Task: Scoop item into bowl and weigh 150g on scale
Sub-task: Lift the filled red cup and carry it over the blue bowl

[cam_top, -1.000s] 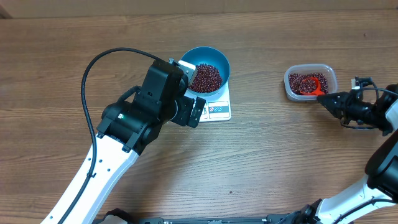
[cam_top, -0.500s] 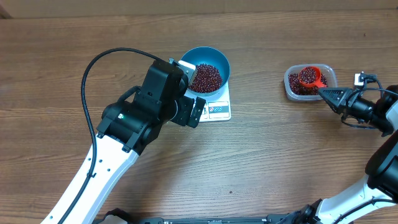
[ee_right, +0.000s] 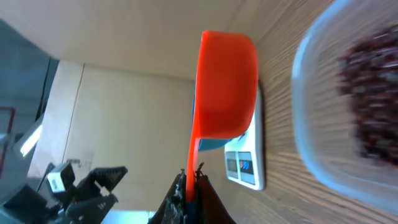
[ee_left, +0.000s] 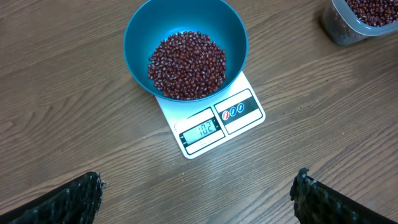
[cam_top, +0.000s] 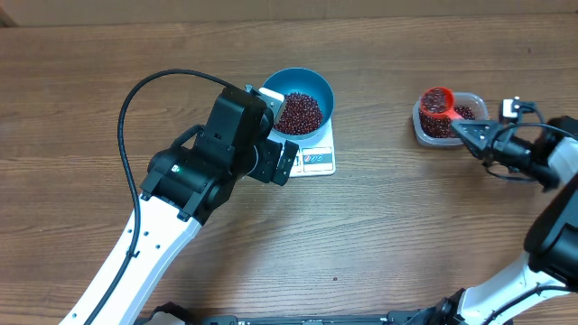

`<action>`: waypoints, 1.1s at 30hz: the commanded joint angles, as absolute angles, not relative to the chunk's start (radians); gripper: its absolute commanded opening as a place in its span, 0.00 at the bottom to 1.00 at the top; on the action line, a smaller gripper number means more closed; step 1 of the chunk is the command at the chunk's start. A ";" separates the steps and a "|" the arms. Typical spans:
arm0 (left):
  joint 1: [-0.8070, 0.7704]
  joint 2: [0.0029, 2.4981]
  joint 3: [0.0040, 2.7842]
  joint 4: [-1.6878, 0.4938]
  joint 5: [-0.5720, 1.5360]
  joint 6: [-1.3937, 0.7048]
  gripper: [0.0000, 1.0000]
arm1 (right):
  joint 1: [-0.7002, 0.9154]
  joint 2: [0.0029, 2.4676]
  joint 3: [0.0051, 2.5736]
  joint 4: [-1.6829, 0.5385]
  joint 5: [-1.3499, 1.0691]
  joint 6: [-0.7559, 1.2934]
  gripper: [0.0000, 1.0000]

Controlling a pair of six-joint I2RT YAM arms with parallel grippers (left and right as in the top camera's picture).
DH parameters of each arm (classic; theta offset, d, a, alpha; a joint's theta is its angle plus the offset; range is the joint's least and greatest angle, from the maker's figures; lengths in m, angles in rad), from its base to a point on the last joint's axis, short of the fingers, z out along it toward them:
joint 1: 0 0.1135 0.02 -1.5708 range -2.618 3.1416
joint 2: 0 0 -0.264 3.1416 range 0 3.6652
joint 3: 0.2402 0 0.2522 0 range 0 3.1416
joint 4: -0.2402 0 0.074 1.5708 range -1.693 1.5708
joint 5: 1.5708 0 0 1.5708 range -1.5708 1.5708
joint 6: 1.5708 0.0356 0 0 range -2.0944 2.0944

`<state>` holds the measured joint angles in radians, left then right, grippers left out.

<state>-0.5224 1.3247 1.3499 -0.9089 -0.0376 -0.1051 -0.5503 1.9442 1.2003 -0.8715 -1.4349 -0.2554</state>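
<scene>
A: Item one, the red scoop (cam_top: 437,101): where is it being held?

B: It is being pinched by its handle in the right gripper (cam_top: 462,130), whose jaws are being kept tight on it. A second ago it was being dragged low through the clear plastic tub (cam_top: 479,104). Now it is being carried loaded, raised over the tub's left rim, on the side facing the scale (ee_left: 239,118).

A: Item two, the beans (ee_left: 186,62)?

B: They are being kept in three lots: a heap in the blue bowl (ee_left: 140,31), a remainder in the tub, and a scoopful being lifted out.

A: Item three, bowl and scale?

B: The bowl is being borne on the scale's platform, well apart from the tub. Neither is being shifted. The display is being read as 102, as far as can be told, so the target is not yet being met.

A: Item four, the left gripper (ee_left: 199,199)?

B: It is being held wide, with nothing between its fingers, hovering over the table (cam_top: 406,235) near the scale, as it was a second ago.

A: Meaning for the task?

B: Digging is being judged finished for this round, and transport to the bowl is being judged as starting. Only part of the load is likely being needed, so a slow, metered tip is being called for, lest the mark be overshot or beans be spilt.
</scene>
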 commanded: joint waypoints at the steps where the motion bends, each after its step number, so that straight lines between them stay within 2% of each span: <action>1: -0.525 1.330 1.366 -0.905 -0.033 -0.109 0.99 | -0.479 1.950 1.198 -0.865 -1.495 -0.268 0.04; 7: -0.525 1.330 1.366 -0.905 -0.033 -0.109 0.99 | -0.324 1.950 1.198 -0.858 -1.495 -0.267 0.04; 20: -0.525 1.330 1.366 -0.905 -0.033 -0.109 1.00 | -0.132 1.950 1.198 -0.802 -1.534 -0.260 0.04; 33: -0.525 1.330 1.366 -0.905 -0.033 -0.109 1.00 | -0.045 1.950 1.198 -0.461 -1.502 0.080 0.04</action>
<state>-0.5224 1.3247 1.3499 -0.9085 -0.0376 -0.1051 -0.0593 1.9446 1.1976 -0.5091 -1.5028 -0.0299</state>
